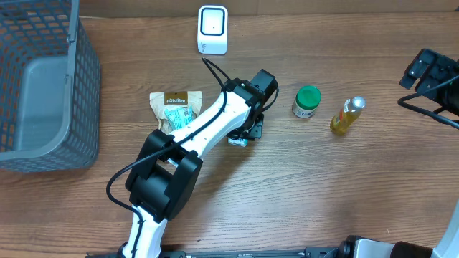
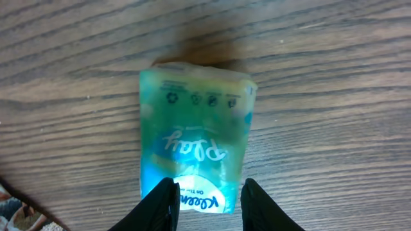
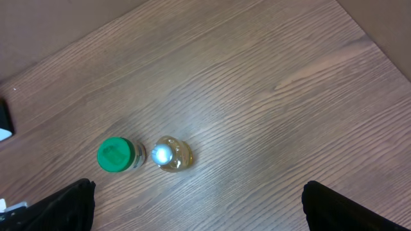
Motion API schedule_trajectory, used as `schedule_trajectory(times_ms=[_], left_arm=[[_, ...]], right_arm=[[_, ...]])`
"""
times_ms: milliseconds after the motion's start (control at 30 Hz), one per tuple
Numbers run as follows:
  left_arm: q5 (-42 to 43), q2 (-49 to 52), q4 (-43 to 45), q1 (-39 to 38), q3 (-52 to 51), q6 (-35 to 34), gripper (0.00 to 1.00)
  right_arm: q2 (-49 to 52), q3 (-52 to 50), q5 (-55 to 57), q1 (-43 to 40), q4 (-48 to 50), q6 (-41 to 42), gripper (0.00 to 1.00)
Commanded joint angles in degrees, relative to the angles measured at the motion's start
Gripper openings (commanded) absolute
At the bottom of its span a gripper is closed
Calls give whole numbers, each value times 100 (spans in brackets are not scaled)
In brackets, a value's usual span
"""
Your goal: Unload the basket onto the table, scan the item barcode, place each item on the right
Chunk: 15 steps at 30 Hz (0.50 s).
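Observation:
A teal Kleenex tissue pack (image 2: 192, 147) lies flat on the wooden table; only a blue corner of the tissue pack (image 1: 238, 141) shows under the arm in the overhead view. My left gripper (image 2: 210, 199) stands over its near end, slightly open, the left finger overlapping the pack's edge and the right finger just off its corner. No barcode shows on the pack's upper face. The white scanner (image 1: 212, 29) stands at the table's back. My right gripper (image 3: 198, 205) is wide open with nothing in it, at the far right, where the overhead view shows the right gripper (image 1: 430, 72).
A grey basket (image 1: 43, 86) fills the left side. A snack pouch (image 1: 176, 107) lies beside my left arm. A green-lidded jar (image 1: 308, 101) and a yellow bottle (image 1: 347, 116) stand to the right of the left gripper (image 1: 247, 132).

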Motion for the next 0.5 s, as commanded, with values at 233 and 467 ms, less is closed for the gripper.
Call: schedule_trajectory(times_ms=[233, 467], left_arm=[[-267, -87, 275, -114, -24, 310, 31], [-317, -87, 313, -118, -26, 310, 31]], right_arm=[[-4, 9, 13, -13, 17, -28, 100], [-4, 9, 13, -13, 17, -28, 100]])
